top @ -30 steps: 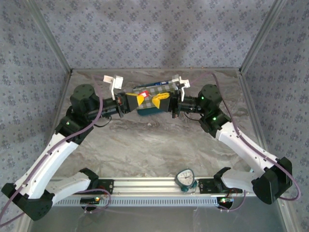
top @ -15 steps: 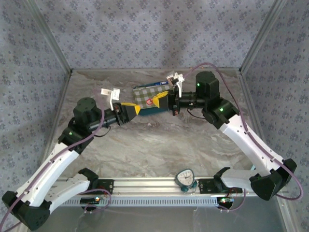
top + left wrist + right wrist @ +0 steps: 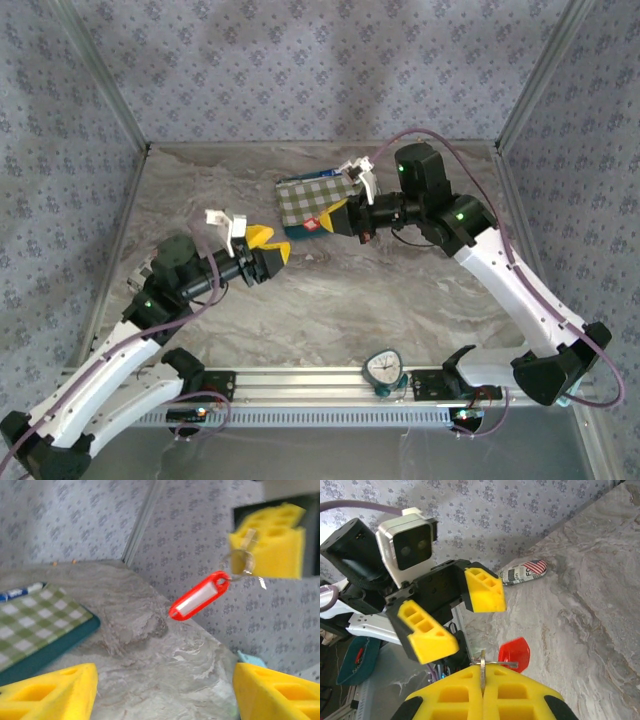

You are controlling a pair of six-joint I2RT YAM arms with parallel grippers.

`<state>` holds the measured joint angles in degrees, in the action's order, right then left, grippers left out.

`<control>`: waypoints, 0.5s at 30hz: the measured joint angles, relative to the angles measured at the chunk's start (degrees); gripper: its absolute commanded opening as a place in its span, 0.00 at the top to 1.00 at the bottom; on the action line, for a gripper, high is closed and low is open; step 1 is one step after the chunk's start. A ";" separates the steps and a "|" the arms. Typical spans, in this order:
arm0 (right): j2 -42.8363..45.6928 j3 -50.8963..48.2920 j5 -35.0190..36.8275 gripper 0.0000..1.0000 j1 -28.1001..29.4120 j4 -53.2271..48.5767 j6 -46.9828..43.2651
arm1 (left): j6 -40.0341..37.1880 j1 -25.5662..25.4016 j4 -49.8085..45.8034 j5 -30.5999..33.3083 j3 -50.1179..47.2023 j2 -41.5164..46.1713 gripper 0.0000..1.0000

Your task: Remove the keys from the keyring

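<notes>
The right gripper (image 3: 332,214), at the centre of the top view, is clamped on the keyring (image 3: 241,562), and the red tag (image 3: 199,595) dangles from it. The left gripper (image 3: 271,248), to its lower left, is wide open and holds nothing.

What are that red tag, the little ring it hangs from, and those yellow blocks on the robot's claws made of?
Red tag: glossy plastic, it seems, with a pale window and soft highlights.
Ring: metal, going by its thin silvery glint.
Yellow blocks: matte, with moulded hollow cells, probably foam or soft rubber; the pictures cannot settle which.
</notes>
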<state>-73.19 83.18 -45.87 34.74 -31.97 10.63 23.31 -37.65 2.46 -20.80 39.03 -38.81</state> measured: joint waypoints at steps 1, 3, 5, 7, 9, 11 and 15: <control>0.00 0.00 0.00 1.00 0.09 -0.22 0.02 | -1.73 -0.96 1.22 0.48 -0.76 0.52 0.27; 0.00 0.00 -0.09 1.00 0.17 -0.61 0.02 | -5.35 -2.91 3.37 1.68 -1.84 0.83 0.31; 0.00 0.02 -0.24 1.00 0.31 -1.44 0.02 | -9.01 -4.39 4.74 2.67 -2.08 0.37 0.34; 0.00 0.13 -0.26 1.00 0.37 -2.89 0.02 | -12.00 -5.60 6.54 3.43 -2.16 -0.66 0.36; -0.26 0.81 -0.22 1.00 0.57 -4.66 0.00 | -14.67 -6.69 8.48 4.11 -2.49 -1.95 0.38; -0.63 1.84 -0.07 1.00 0.90 -6.51 -0.04 | -16.28 -7.26 10.34 4.57 -2.86 -3.32 0.39; -1.11 3.21 0.07 1.00 1.77 -9.27 -0.22 | -18.58 -7.56 14.86 5.03 -3.43 -5.70 0.37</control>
<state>-74.30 86.39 -45.80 36.51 -41.23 10.41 4.73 -45.21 17.32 -15.77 35.59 -44.51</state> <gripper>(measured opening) 0.052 0.615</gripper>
